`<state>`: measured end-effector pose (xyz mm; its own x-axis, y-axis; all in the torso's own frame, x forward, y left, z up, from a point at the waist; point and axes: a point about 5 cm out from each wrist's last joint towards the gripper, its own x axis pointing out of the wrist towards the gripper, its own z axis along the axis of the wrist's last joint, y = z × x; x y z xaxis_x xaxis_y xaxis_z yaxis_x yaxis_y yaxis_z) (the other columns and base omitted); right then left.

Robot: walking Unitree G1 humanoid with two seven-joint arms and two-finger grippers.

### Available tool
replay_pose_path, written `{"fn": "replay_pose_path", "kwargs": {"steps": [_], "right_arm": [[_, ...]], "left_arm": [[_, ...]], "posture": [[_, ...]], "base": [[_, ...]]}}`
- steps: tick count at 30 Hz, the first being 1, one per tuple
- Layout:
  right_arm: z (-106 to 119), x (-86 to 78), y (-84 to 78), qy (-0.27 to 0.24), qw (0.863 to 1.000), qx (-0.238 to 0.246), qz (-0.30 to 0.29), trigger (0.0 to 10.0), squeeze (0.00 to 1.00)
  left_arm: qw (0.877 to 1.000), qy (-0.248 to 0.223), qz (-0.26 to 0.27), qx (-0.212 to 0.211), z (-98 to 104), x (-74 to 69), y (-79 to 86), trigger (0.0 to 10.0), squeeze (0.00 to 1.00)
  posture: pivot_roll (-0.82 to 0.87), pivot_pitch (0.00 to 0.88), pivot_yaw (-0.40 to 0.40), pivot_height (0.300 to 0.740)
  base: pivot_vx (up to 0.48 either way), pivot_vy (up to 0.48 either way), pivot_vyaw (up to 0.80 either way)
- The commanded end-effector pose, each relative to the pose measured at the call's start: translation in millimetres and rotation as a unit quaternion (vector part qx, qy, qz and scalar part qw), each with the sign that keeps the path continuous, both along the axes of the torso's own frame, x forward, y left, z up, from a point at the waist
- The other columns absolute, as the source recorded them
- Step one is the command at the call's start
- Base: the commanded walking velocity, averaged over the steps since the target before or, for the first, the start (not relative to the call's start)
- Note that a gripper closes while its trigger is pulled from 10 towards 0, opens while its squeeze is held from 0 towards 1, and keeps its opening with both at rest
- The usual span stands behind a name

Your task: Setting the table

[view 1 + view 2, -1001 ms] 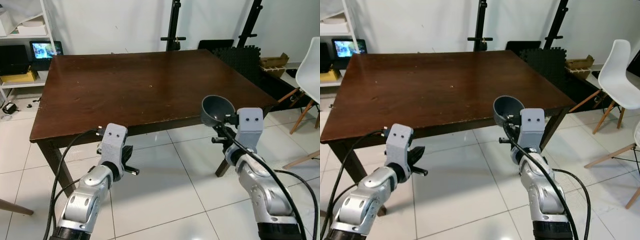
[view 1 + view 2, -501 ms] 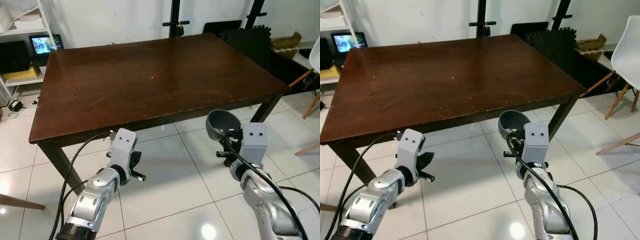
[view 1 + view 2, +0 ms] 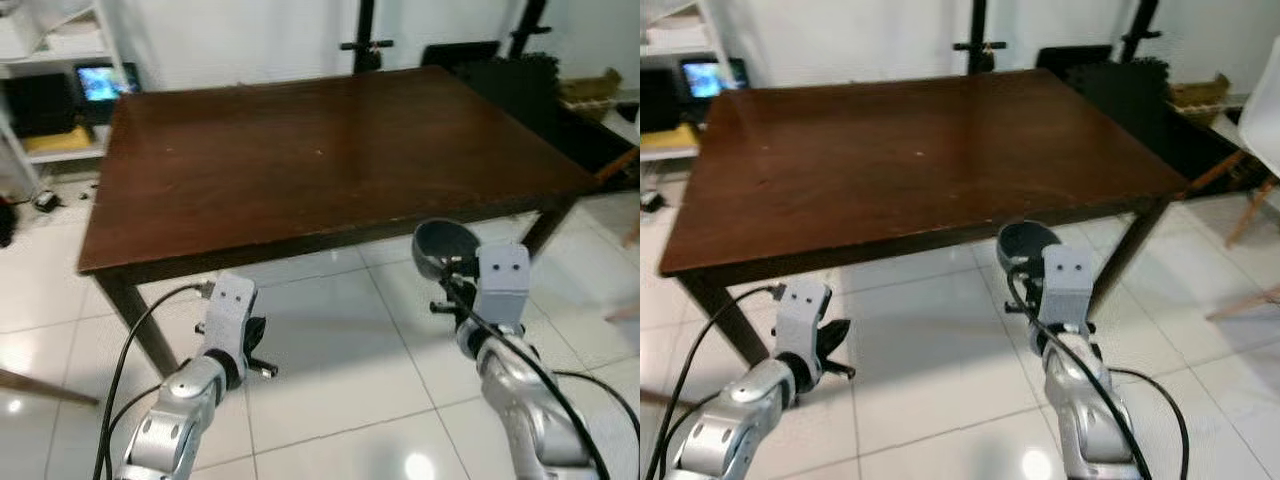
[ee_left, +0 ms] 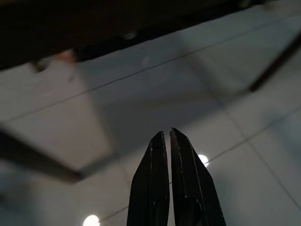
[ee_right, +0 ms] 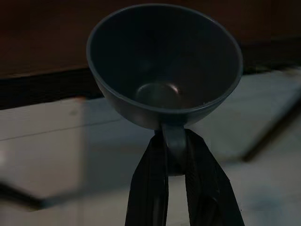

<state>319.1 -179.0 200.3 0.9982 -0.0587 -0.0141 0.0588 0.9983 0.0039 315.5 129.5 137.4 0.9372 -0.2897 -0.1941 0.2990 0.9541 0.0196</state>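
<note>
R gripper [image 5: 175, 155] pinches round grey cup [image 5: 164, 66] by dark wood table [image 3: 300, 150].

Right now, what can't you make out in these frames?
- Right gripper fingertips, head views: hidden behind its wrist housing; the wrist view shows them shut on the grey cup handle.
- Left gripper, head views: fingers too small and dark to read.
- Shelf contents: blurred.
- White chair: cut off by the frame edge.

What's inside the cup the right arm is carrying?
Nothing: the right wrist view looks straight into the cup and its dark bottom is bare. The right gripper pinches its handle; the part between the jaws is hidden.
</note>
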Motion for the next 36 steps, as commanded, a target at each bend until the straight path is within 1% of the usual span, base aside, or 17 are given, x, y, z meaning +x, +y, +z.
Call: {"fn": "replay_pose_path", "kwargs": {"steps": [1, 5, 15, 36], "right_arm": [[-5.1, -0.1, -2.8, 0.009, 1.000, 0.005, -0.005, 10.0, 0.00], [-4.7, 0.9, -2.1, 0.009, 1.000, 0.016, -0.006, 10.0, 0.00], [-1.6, 4.1, -0.5, 0.003, 1.000, 0.017, -0.002, 10.0, 0.00], [0.2, 4.9, 1.5, 0.000, 1.000, 0.021, 0.004, 10.0, 0.00]], "left_arm": [[1.000, 0.007, 0.002, 0.003, -5.6, -3.4, 0.1, 10.0, 0.00], [1.000, 0.008, 0.004, 0.004, -5.6, -3.8, -0.1, 10.0, 0.00], [1.000, 0.009, 0.009, 0.008, -5.3, -4.2, 0.3, 10.0, 0.00], [1.000, 0.015, 0.012, 0.013, -7.0, -3.7, 0.8, 10.0, 0.00]], "posture": [[-0.04, 0.194, 0.062, 0.740], [-0.04, 0.194, 0.061, 0.740], [-0.04, 0.200, 0.061, 0.740], [-0.04, 0.206, 0.062, 0.740]], "base": [[0.000, 0.000, 0.78], [0.000, 0.000, 0.78], [0.000, 0.000, 0.78], [0.000, 0.000, 0.78]]}}
